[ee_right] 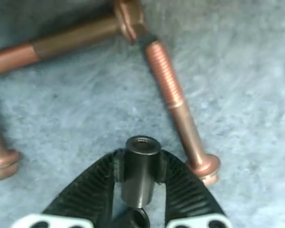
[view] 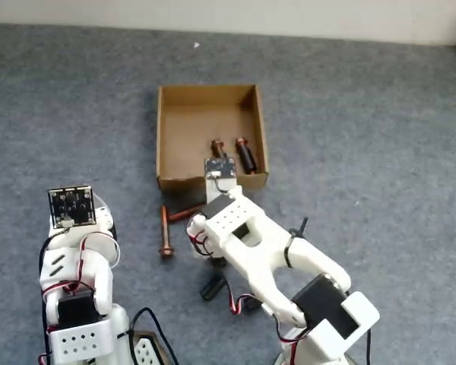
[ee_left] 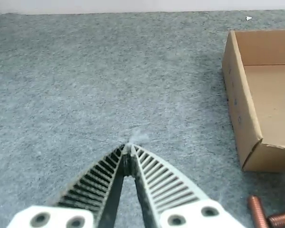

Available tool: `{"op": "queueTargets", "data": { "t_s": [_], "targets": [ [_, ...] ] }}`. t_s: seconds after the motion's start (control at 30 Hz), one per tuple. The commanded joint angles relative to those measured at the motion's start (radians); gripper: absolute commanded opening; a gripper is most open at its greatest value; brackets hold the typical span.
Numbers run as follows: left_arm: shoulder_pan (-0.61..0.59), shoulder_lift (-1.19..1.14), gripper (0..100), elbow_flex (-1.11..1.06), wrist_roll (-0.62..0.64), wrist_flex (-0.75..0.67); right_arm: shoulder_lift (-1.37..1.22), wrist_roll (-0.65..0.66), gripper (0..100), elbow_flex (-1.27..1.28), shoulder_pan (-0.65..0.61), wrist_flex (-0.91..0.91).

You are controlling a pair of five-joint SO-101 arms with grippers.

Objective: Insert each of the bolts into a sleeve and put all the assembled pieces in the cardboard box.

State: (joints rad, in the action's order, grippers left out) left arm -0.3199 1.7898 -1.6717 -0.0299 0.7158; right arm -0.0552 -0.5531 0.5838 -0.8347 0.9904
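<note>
The cardboard box [view: 201, 125] holds two assembled pieces. One sleeved bolt [view: 246, 157] lies close to the near wall, and a second sleeved bolt [view: 216, 144] lies beside it, partly hidden behind the arm. Just outside that near wall, the right gripper [ee_right: 140, 156] is clamped on a black sleeve [ee_right: 140, 178] over the grey carpet [view: 365, 114]. Loose copper bolts [ee_right: 179, 107] lie close around it. Off to the box's side, the left gripper [ee_left: 128, 151] hangs with its fingers pressed together, holding nothing.

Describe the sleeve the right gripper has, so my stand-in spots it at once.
On the grey carpet by the cardboard box, find the right gripper. Clamped in it is the sleeve: short, black and hollow, unlike the long copper bolts lying beside it.
</note>
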Motion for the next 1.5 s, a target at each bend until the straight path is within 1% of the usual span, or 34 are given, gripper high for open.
{"op": "queueTargets", "data": {
  "t_s": [0.0,0.07,0.13,0.27,0.37,0.53,0.67,0.8,0.87,0.9,1.03,1.07,1.1,1.17,1.27,1.33,1.47],
  "targets": [
    [-0.010,0.005,1,0.035,0.009,-0.025,0.067,0.052,0.5,-0.001,-0.008,-0.016],
    [-0.008,0.005,1,0.033,0.009,-0.025,0.147,0.057,0.5,-0.001,-0.007,-0.016],
    [-0.007,0.005,1,0.033,0.009,-0.025,0.243,0.095,0.5,0.010,-0.004,-0.005],
    [-0.007,0.005,1,0.033,0.009,-0.020,0.429,0.164,0.5,0.053,0.045,0.007],
    [-0.007,0.005,1,0.033,0.009,-0.018,0.532,0.172,0.5,0.102,0.107,0.004],
    [-0.007,0.005,1,0.035,0.009,-0.018,0.611,0.172,0.5,0.162,0.211,0.004],
    [-0.007,0.005,6,0.035,0.009,-0.018,0.633,0.173,0.5,0.176,0.329,0.002],
    [-0.002,-0.002,6,0.058,0.009,-0.017,0.642,0.175,0.5,0.176,0.450,0.002],
    [0.028,-0.004,6,0.084,0.006,0.003,0.641,0.196,0.5,0.177,0.496,-0.018],
    [0.050,-0.004,6,0.102,0.006,0.028,0.638,0.236,0.5,0.185,0.519,-0.033],
    [0.136,-0.004,6,0.183,0.003,0.130,0.642,0.482,0.5,0.282,0.584,-0.157],
    [0.151,-0.004,6,0.197,0.003,0.146,0.642,0.514,0.5,0.305,0.595,-0.194],
    [0.165,-0.004,6,0.206,-0.002,0.158,0.642,0.517,0.5,0.325,0.604,-0.228],
    [0.200,-0.005,6,0.222,-0.055,0.173,0.642,0.493,0.5,0.349,0.615,-0.265],
    [0.260,-0.005,6,0.231,-0.109,0.178,0.642,0.456,0.5,0.357,0.619,-0.268],
    [0.298,-0.007,6,0.246,-0.132,0.192,0.642,0.451,0.5,0.357,0.624,-0.268],
    [0.375,-0.007,6,0.317,-0.141,0.272,0.642,0.448,0.5,0.357,0.668,-0.269]
  ]
}}
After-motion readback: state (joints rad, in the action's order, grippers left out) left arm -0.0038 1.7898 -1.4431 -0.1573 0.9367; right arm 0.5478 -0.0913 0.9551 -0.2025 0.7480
